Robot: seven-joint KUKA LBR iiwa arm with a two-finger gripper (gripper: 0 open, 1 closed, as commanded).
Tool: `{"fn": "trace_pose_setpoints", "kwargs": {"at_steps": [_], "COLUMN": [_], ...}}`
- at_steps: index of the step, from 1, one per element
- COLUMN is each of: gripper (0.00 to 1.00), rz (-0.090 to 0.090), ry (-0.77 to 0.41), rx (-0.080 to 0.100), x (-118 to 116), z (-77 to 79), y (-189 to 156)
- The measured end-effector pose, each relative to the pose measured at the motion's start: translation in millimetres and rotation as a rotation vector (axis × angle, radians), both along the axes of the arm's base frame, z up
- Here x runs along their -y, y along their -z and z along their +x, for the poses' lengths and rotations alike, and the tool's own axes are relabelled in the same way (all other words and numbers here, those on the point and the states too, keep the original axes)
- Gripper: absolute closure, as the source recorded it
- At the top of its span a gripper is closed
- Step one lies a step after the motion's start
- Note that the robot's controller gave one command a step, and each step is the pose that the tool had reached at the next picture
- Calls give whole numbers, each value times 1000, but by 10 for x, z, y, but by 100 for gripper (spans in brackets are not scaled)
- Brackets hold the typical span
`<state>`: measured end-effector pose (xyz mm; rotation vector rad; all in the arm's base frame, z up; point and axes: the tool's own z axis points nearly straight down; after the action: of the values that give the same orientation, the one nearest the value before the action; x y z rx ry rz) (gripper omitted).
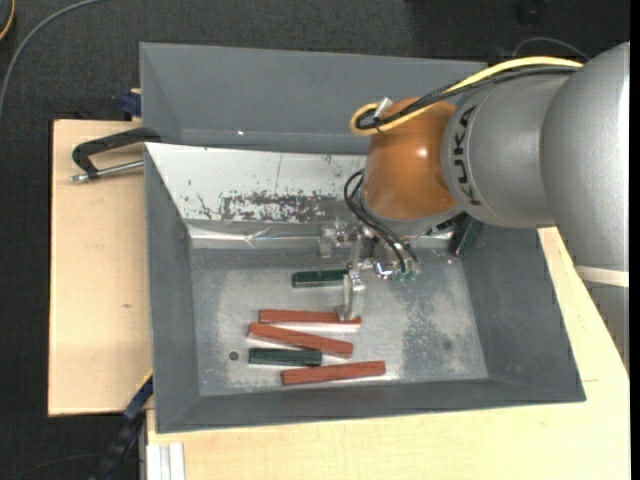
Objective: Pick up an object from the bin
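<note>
Dark, nubbly floor [300, 8] beyond the far rim. Grey sheet-metal bin [168, 298] with 4 sloped walls and a flat bottom. Far wall scuffed to bright metal in a speckled band. Bottom dull and lightly scratched, with a pale dusting toward the right.

Thick silver arm [545, 138] in from the right, smooth and rounded, with a glossy orange cover [405, 173] at the wrist and a yellow cable [520, 66] looped over the top. Below the cover, a cluster of small metal parts and wires, then the slim metal hand [351, 306] pointing down into the middle of the bin. Released or clenched: cannot tell.

5 slender flat bars on the bottom, left of centre, all lying roughly left to right:
- Green bar [318, 279]: farthest back, short and dark, just left of the hand.
- Top red bar [305, 317]: matte brick-red, right end at the very tip of the hand. Touching or just clear, impossible to say.
- Middle red bar [300, 338]: close in front of it, tilted down toward the right.
- Dark bar [285, 358]: short, near-black, just in front of the middle red bar.
- Low red bar [333, 372]: nearest the front wall, tilted slightly up toward the right.

Tiny dark speck [234, 357] left of the dark bar, apart from it.
</note>
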<state>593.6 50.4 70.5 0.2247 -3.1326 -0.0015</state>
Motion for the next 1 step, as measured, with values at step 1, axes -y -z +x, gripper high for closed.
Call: {"fn": "trace_pose_setpoints", "kwargs": {"at_steps": [1], "gripper": [100], "rz": [0], "ry": [1], "rx": [3], "x": [0], "z": [6], "y": [-6]}}
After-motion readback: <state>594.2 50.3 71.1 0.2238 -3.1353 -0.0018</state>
